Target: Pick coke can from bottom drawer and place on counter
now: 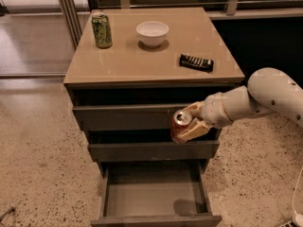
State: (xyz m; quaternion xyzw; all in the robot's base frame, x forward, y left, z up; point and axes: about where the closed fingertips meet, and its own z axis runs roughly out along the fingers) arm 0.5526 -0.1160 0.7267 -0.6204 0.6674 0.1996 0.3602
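I see the gripper (pixel 190 121) at the centre right of the frame, closed around the coke can (pixel 180 123), which it holds in the air before the two upper drawers (pixel 128 117). The bottom drawer (pixel 151 196) stands pulled out at the lower centre, and the counter (pixel 142 63) lies above.

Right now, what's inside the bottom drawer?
In the bottom drawer only a bare grey floor and a shadow show. Its front wall hides the strip behind it. The pincer holds the coke can higher up, outside it.
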